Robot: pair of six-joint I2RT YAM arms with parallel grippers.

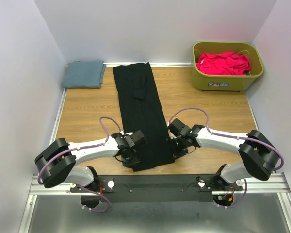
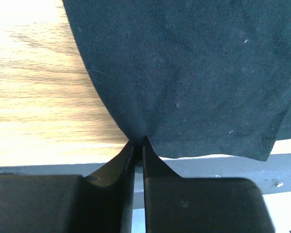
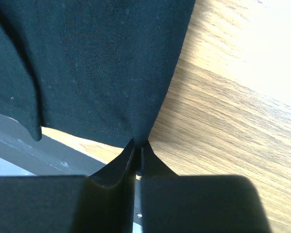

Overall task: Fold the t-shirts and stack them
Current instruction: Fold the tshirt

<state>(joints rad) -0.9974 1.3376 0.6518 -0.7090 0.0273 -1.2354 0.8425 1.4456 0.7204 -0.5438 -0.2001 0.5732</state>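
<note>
The left gripper (image 2: pixel 138 145) and right gripper (image 3: pixel 139 144) are each clamped on a near hem corner of the black t-shirt (image 1: pixel 140 109), a long central strip, probably to fold it farward. Far left lies the folded blue-grey t-shirt (image 1: pixel 84 74). Far right, the pink-red t-shirt (image 1: pixel 223 63) fills the tub (image 1: pixel 228 83).

walls (image 1: pixel 150 24): pale white | table (image 1: pixel 208 104): light wood grain | light: even

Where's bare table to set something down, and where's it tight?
Bare table: left of the black shirt, between the blue-grey shirt and the left arm; right of it, between the tub and the right arm. Crowded at the near edge, where left tool and right tool pinch its hem.
</note>
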